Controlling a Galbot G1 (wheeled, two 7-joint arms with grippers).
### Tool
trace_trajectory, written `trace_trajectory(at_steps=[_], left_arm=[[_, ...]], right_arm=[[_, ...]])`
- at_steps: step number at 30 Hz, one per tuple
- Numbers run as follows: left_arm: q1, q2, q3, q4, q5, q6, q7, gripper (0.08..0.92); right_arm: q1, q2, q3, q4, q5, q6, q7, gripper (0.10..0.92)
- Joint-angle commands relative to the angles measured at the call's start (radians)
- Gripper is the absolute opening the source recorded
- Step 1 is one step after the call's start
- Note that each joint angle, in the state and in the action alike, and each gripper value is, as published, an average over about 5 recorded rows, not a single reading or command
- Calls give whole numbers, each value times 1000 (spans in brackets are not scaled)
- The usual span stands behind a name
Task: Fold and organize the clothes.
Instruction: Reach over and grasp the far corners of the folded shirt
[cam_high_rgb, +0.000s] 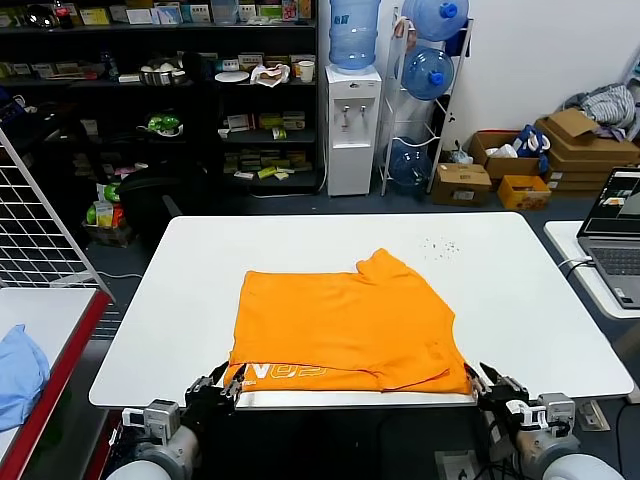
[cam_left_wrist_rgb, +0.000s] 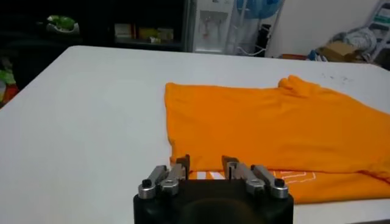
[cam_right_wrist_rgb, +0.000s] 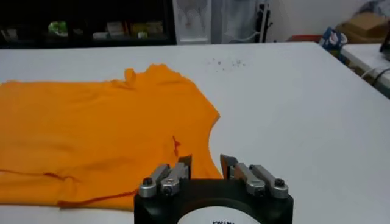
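The orange T-shirt (cam_high_rgb: 345, 325) lies folded on the white table (cam_high_rgb: 520, 300), white lettering showing along its near edge (cam_high_rgb: 285, 373). My left gripper (cam_high_rgb: 222, 382) is open and empty at the shirt's near left corner, by the table's front edge. My right gripper (cam_high_rgb: 488, 382) is open and empty at the shirt's near right corner. In the left wrist view the shirt (cam_left_wrist_rgb: 274, 131) lies just beyond the open left gripper (cam_left_wrist_rgb: 206, 165). In the right wrist view the shirt (cam_right_wrist_rgb: 103, 137) lies beyond the open right gripper (cam_right_wrist_rgb: 206, 164), its edge between the fingers.
A light blue cloth (cam_high_rgb: 18, 372) lies on a side table at the left. A laptop (cam_high_rgb: 615, 240) sits on a table at the right. Small dark specks (cam_high_rgb: 440, 247) dot the far table. Shelves, a water dispenser (cam_high_rgb: 352, 125) and cardboard boxes stand behind.
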Motion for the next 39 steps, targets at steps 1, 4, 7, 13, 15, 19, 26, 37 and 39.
trace_trajectory(at_steps=[1,4,7,13,15,19,26,37,39], left_arm=[[-81,41,-12,-18,-58,8,2,527],[-212,30,4,79,-93,-3,50,613],[-405,-28,50,225,-129,-13,119,700],[-758,-156,246,559,-136,4,221,866],[-839,-190,298,661,-143,19,249,898],[-952,-248,362,826,-172,63,299,920],[-1023,-294,396,985,-173,104,349,921],[-1027,-280,419,978,-182,176,348,921],[-1023,-279,419,974,-187,183,345,921]], right_arm=[[258,-69,-52,-43,-9,45,-7,577],[504,-71,-159,-161,50,11,24,664],[757,-31,-296,-322,117,-27,66,742],[1107,108,-541,-673,118,-93,103,889],[1173,155,-588,-769,111,-124,108,913],[1243,207,-629,-892,112,-174,91,920],[1282,259,-636,-1003,109,-228,33,921],[1299,300,-643,-1077,95,-284,13,921],[1304,305,-645,-1090,94,-286,8,921]])
